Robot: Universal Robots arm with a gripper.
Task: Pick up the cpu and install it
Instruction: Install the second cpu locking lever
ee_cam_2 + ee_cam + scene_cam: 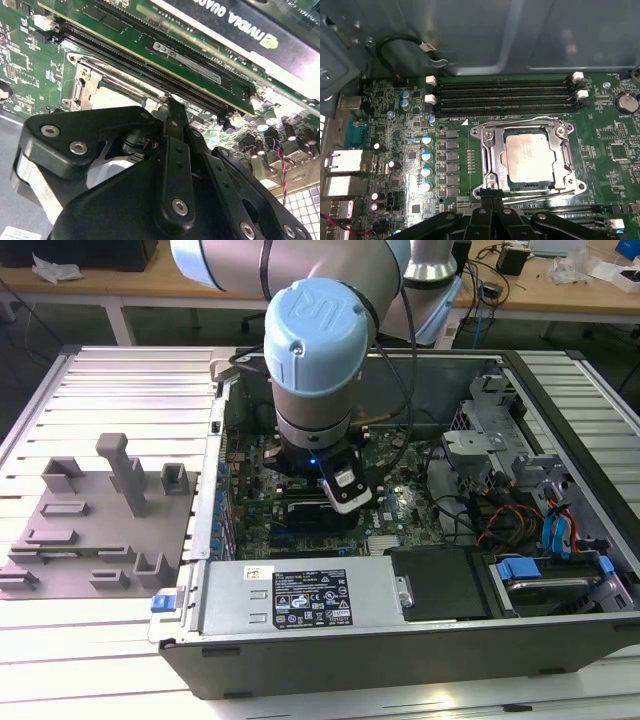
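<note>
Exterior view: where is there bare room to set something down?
Bare slatted table in front of the grey tray, and along the exterior view's right of the computer case. Crowded inside the case around the arm and cpu.

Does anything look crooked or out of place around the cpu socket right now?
Nothing stands out. In the first wrist view the cpu lies flat and square inside the socket frame on the green board, its edges parallel to the frame. No damage or loose parts show nearby.

We see the open computer case from above and in front in the exterior view. Both wrist views sit close over the motherboard, sharing the CPU socket.
</note>
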